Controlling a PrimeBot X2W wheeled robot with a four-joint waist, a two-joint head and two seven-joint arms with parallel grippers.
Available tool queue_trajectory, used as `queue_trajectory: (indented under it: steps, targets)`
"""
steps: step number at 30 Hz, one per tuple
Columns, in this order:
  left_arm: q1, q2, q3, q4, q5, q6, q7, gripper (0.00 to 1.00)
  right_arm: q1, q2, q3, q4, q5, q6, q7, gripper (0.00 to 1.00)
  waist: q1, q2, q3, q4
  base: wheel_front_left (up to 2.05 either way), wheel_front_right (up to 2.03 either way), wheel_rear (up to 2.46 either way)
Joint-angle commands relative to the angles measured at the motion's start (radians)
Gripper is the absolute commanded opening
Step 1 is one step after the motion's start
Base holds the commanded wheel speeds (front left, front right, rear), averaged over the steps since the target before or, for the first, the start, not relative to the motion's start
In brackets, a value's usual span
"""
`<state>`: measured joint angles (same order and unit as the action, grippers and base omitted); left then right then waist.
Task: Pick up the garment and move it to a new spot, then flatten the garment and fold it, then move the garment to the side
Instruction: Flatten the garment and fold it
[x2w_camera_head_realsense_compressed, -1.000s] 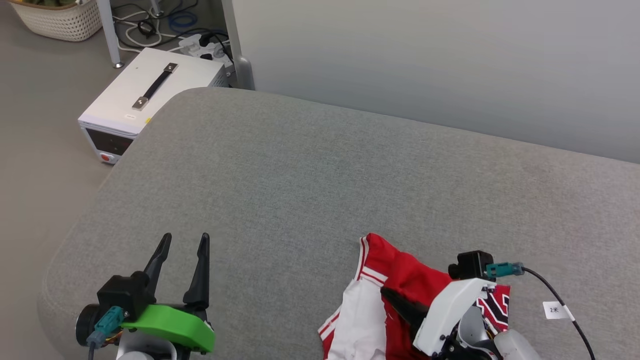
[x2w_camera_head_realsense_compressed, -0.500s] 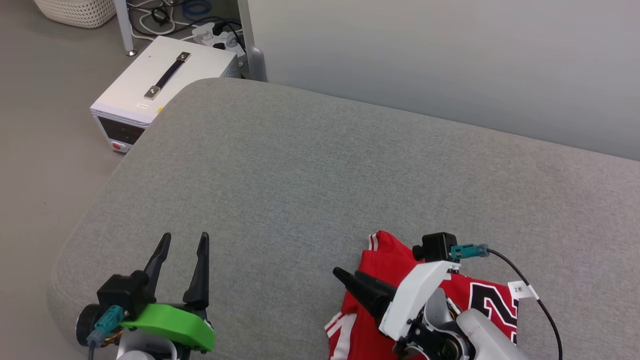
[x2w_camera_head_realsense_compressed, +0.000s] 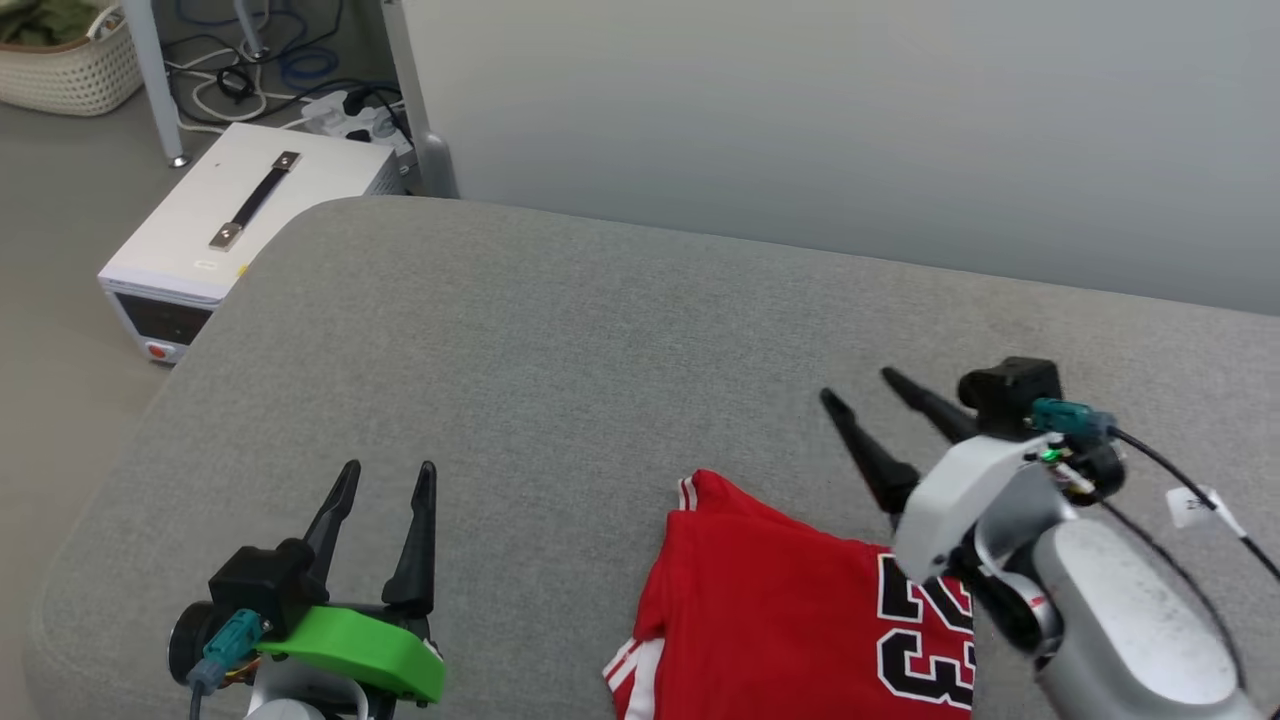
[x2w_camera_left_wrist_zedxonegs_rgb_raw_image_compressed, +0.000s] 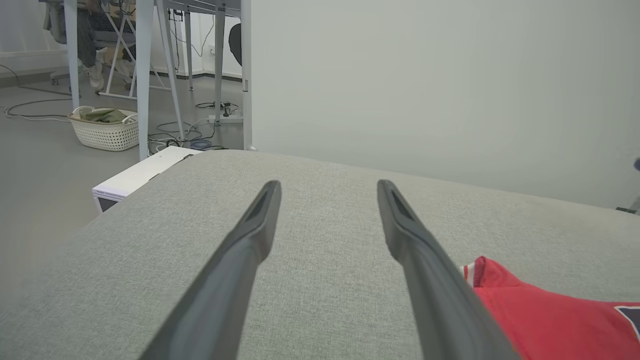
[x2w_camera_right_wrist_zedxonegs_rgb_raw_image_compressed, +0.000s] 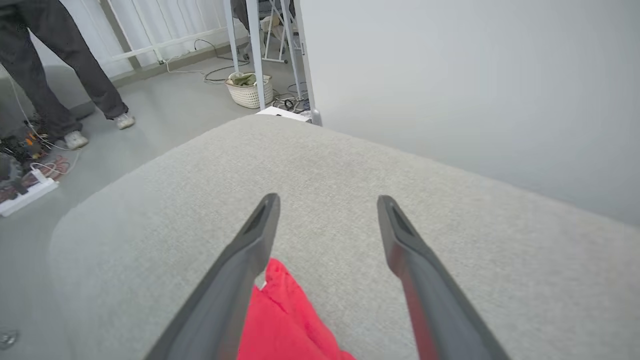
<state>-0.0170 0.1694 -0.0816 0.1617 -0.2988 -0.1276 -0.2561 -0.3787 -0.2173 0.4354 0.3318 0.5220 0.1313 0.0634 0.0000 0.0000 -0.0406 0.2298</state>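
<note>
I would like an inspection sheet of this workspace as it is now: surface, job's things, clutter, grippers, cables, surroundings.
surface: grey cushion, rounded corners, mostly bare.
job's things: red jersey lying on the cushion's near right part, number 23 up, held by nothing.
clutter: nothing seen on the cushion.
grippers: left gripper over bare cushion, jaws open, empty; right gripper past the jersey's far edge, jaws open, empty.
cables: tagged cable at the right wrist; loose cables on the floor.
surroundings: white box and basket on the floor; grey wall; person's legs.
</note>
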Motion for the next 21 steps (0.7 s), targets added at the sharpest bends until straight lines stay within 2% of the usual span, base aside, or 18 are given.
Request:
queue_trajectory:
  steps: [1, 5, 9, 14, 17, 21]
  targets:
    - [-0.001, -0.005, -0.004, -0.007, -0.009, -0.003, -0.006, 1.0, -0.009, -0.043, -0.014, -0.03, -0.068, -0.001, -0.027, 1.0, 0.0, 0.0, -0.013, -0.037, 0.0, 0.0, 0.0]
    - [0.007, -0.008, -0.012, -0.022, -0.018, -0.003, -0.006, 1.0, 0.042, -0.101, -0.101, -0.108, -0.169, -0.001, -0.072, 1.0, 0.0, 0.0, -0.02, -0.074, 0.0, 0.0, 0.0]
    - [0.017, -0.007, -0.02, -0.039, -0.022, -0.003, -0.006, 1.0, 0.133, -0.115, -0.206, -0.197, -0.227, -0.001, -0.099, 1.0, 0.0, 0.0, -0.023, -0.104, 0.0, 0.0, 0.0]
    - [0.03, -0.011, -0.024, -0.064, -0.026, -0.003, -0.006, 1.0, 0.276, -0.077, -0.342, -0.307, -0.268, -0.001, -0.125, 1.0, 0.0, 0.0, -0.024, -0.135, 0.0, 0.0, 0.0]
    - [0.043, -0.013, -0.024, -0.071, -0.025, -0.003, -0.006, 1.0, 0.361, -0.025, -0.421, -0.366, -0.282, -0.001, -0.151, 1.0, 0.0, 0.0, -0.026, -0.149, 0.0, 0.0, 0.0]
    - [0.063, -0.016, -0.019, -0.079, -0.021, -0.003, -0.006, 1.0, 0.45, 0.033, -0.465, -0.424, -0.304, -0.001, -0.169, 1.0, 0.0, 0.0, -0.027, -0.164, 0.0, 0.0, 0.0]
